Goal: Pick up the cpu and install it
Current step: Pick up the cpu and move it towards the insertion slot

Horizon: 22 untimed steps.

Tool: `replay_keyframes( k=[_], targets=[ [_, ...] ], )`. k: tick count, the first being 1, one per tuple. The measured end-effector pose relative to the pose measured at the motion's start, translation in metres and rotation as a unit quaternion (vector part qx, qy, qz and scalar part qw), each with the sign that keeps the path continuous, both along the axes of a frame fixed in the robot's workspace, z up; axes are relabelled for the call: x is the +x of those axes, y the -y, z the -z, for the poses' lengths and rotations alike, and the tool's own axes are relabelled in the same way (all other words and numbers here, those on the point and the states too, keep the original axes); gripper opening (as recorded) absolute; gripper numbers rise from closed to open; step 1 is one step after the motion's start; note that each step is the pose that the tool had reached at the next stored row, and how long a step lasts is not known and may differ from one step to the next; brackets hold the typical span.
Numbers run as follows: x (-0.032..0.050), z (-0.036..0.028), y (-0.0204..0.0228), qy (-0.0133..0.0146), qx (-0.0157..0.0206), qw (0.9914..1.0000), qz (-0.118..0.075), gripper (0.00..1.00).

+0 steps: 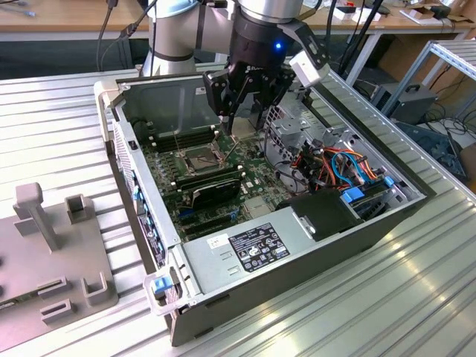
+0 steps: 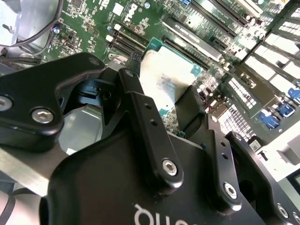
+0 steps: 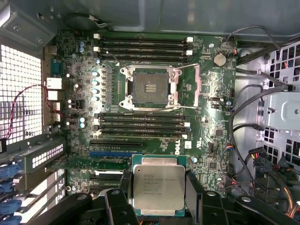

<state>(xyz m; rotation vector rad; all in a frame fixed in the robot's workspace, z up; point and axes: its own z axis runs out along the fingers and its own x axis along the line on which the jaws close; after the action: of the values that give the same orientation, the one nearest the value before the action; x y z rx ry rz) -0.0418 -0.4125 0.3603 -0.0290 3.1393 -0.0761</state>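
Silver cpu (image 3: 158,186) is clamped in the gripper (image 1: 242,123), upper centre of the exterior view. Lowered tilted or off-centre, it could bend socket (image 1: 201,156) pins

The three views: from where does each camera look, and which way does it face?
Exterior view: off the arm, above the open computer case, looking down into it; the arm and gripper show.
First wrist view: on the arm, facing straight down at the motherboard and socket; fingertips show, gripping the cpu.
Second wrist view: near the wrist, looking slantwise along the gripper's black links to the cpu.
Both wrist views share the cpu, fingers and motherboard.
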Motion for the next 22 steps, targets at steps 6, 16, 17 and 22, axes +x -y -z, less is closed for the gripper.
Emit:
replay_keyframes(
  k=[6,16,17,22],
  targets=[
    [-0.0008,0.0016,-0.007,0.0,0.0,1.0,0.0,0.55],
    [-0.0045,0.0081,-0.0198,0.0,-0.0001,1.0,0.0,0.55],
    [-0.0048,0.0094,-0.0207,0.0,0.0,1.0,0.0,0.55],
    [-0.005,0.0114,-0.0229,0.0,0.0,1.0,0.0,0.55]
  ],
)
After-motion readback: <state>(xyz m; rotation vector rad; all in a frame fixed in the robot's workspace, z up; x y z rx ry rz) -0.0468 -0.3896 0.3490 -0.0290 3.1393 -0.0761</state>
